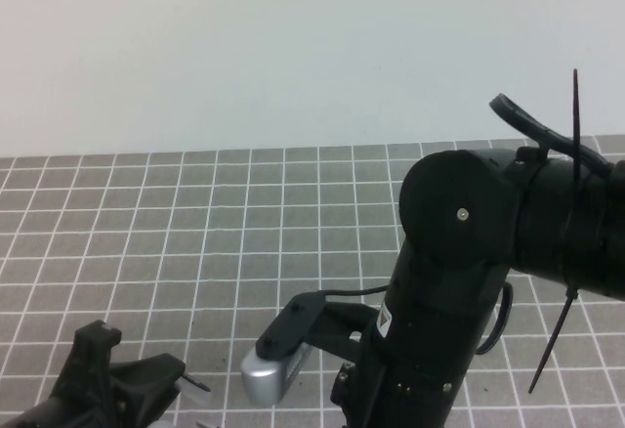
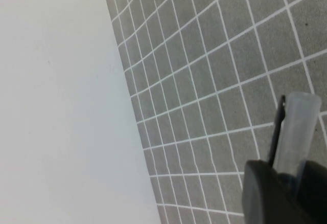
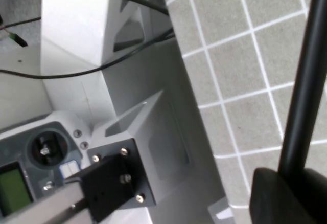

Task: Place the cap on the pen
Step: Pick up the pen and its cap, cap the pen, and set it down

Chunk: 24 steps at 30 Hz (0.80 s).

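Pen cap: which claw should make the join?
Probably left: the left claw, low at the near left, holds the clear cap over the mat. The right claw, gripping the black pen, sits beside base hardware.

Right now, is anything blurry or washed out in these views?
High view: even light; right arm looms soft. Left wrist view: left gripper, over the mat, and its clear cap are blurred. Right wrist view: right gripper, by the mat's edge, and its black pen are blurred.

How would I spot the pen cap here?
On the grey gridded mat, look near-left, where the left tool is. The cap is the clear tube with a black clip that it pinches; the right tool, by the mat's near edge, holds a solid black pen.
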### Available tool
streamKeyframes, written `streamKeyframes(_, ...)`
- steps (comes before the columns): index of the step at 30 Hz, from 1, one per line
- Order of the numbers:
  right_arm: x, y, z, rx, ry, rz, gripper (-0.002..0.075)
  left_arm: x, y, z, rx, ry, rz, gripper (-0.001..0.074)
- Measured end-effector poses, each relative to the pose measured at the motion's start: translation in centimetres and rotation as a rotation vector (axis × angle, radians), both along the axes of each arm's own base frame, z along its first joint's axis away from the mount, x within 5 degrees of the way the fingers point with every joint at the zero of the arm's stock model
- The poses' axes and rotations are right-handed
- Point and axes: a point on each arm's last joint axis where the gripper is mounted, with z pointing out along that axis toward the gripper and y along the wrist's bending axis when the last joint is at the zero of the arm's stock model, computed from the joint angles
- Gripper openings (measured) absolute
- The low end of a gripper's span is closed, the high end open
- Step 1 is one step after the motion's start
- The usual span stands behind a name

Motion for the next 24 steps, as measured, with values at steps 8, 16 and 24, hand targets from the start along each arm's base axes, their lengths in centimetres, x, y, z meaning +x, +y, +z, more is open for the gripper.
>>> streamKeyframes(8,0.27,-0.38,-0.08,-0.035,-0.035,-0.003,-0.0003,0.0,0.0,0.0,-0.002,0.001,0.001,0.0079)
streamKeyframes(16,0.4,-0.42,-0.06,-0.03,-0.034,-0.011,-0.0003,-0.02,0.01,-0.04,-0.001,0.006,0.002,0.0079)
streamKeyframes(24,0.78,0.2,-0.2,0.023,-0.057,-0.025,-0.0003,-0.06,0.04,-0.14,0.006,0.018,0.003,0.0079)
